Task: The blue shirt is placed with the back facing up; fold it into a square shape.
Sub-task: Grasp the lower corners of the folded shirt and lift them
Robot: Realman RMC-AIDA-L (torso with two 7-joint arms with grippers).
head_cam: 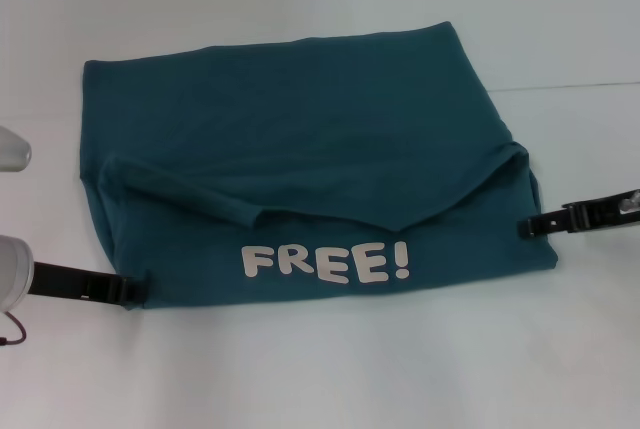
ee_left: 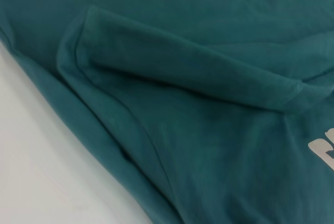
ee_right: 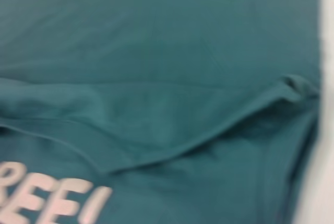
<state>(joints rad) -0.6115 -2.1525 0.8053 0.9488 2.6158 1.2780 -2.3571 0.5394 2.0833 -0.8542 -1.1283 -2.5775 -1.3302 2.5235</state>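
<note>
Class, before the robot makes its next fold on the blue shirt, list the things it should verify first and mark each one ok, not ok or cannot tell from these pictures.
1. The blue shirt lies wholly on the white table: ok.
2. Left claw sits at the shirt's near left corner: ok.
3. Right claw sits at the shirt's right edge: ok.
4. Each claw actually pinches fabric: cannot tell.
5. Folded layer lies flat and even: not ok; its lower edge sags to a point above the FREE! print, with a bunched fold on the left.
6. Outline is square: not ok; the sides slant.
</note>
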